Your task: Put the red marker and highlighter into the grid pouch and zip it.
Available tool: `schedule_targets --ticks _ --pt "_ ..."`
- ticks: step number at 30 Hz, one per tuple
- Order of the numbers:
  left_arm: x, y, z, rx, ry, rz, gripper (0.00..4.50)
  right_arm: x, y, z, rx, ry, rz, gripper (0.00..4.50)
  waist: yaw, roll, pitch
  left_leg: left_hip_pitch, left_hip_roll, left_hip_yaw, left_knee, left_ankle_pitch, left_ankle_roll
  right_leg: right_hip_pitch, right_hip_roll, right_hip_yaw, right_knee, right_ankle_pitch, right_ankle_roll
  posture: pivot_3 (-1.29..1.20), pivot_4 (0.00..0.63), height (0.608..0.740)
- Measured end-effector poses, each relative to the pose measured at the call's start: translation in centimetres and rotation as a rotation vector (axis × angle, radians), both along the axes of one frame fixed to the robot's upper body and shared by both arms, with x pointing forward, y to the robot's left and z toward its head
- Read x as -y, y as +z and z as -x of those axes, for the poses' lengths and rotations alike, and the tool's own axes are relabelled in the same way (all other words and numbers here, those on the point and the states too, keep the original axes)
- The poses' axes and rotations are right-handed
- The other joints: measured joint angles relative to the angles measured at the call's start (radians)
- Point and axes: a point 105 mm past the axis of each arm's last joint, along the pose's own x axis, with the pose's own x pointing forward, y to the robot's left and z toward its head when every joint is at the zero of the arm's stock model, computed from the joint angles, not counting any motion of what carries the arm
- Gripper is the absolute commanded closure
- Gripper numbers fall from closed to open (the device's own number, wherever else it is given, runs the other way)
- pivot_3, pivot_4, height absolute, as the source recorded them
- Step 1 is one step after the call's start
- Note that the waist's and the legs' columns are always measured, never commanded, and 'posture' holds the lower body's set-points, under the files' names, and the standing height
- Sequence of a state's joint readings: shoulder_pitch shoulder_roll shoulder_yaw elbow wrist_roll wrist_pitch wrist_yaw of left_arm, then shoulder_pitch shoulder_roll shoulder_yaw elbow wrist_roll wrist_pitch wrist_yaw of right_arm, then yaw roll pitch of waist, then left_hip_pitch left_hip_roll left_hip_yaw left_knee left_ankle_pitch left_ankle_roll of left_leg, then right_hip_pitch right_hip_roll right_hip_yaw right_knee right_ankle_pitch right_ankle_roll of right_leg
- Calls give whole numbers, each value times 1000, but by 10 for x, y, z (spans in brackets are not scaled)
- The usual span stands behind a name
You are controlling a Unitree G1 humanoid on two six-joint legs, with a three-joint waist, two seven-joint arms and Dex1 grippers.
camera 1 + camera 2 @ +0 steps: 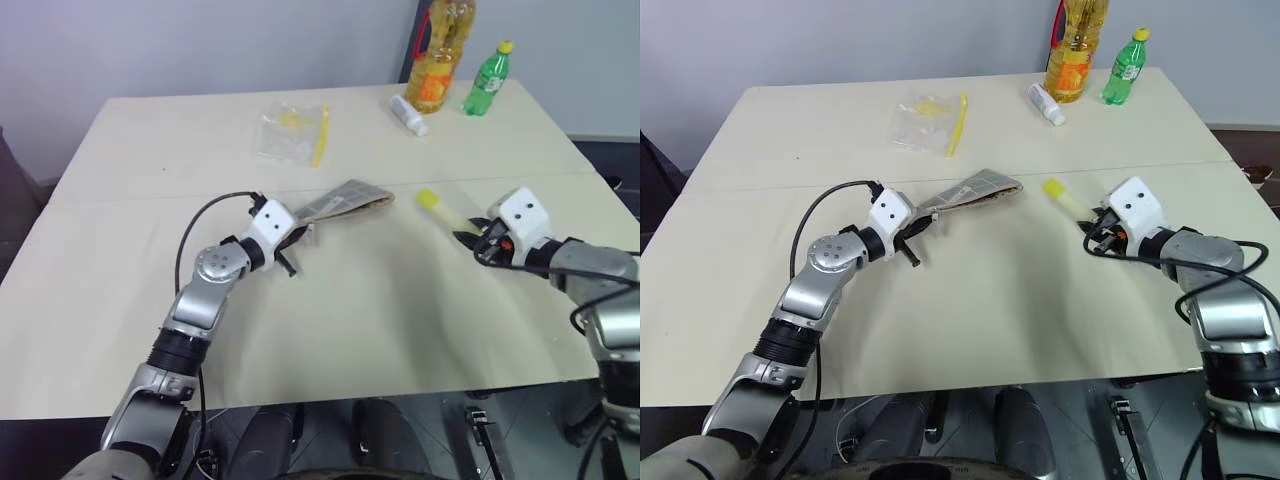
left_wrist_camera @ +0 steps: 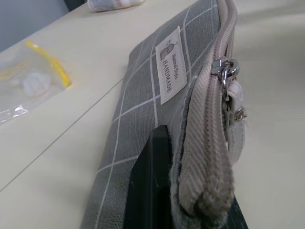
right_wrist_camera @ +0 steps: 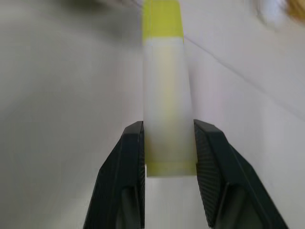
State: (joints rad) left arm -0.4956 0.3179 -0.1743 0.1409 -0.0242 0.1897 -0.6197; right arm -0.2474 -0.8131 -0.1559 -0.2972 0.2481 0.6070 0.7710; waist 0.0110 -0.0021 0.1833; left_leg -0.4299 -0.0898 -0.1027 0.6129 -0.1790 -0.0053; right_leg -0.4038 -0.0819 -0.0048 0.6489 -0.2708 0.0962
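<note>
The grid pouch (image 1: pixel 345 200), grey with white lines, lies slanted mid-table. My left gripper (image 1: pixel 300 232) is shut on its near end. In the left wrist view the white label (image 2: pixel 171 64) and the metal zipper pull (image 2: pixel 228 76) sit on the pouch (image 2: pixel 143 124), with a black finger (image 2: pixel 150 186) pressed against the fabric. To the right, my right gripper (image 1: pixel 476 240) is shut on the highlighter (image 1: pixel 440 210). Its bright yellow cap points toward the pouch. The right wrist view has both fingers flanking the pale highlighter (image 3: pixel 167 95). The red marker is out of view.
A clear plastic bag with a yellow strip (image 1: pixel 290 130) lies at the back centre. At the far right stand an oil bottle (image 1: pixel 438 60) and a green bottle (image 1: pixel 487 80). A small white bottle (image 1: pixel 408 113) lies beside them.
</note>
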Motion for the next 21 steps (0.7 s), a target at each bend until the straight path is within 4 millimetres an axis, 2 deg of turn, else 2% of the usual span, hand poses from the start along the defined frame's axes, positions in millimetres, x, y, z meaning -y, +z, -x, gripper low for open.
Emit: schedule_targets --ticks 2,6,21 --pt "3 0 2 -6 -22 11 4500 -10 7 6 5 35 -13 3641 2 0 0 0 0 0 0 0 0 0 0 0 0 0 0 0 150 740" --pt "8 2 5 -14 -55 31 4500 -15 13 12 1 53 3 3641 4 0 0 0 0 0 0 0 0 1 -1 0 -2 0 -1 0 150 740" --pt "17 10 12 5 -105 59 4500 -21 1 11 -45 62 -5 3641 3 0 0 -1 0 0 0 0 1 0 -1 0 -2 0 0 0 150 740"
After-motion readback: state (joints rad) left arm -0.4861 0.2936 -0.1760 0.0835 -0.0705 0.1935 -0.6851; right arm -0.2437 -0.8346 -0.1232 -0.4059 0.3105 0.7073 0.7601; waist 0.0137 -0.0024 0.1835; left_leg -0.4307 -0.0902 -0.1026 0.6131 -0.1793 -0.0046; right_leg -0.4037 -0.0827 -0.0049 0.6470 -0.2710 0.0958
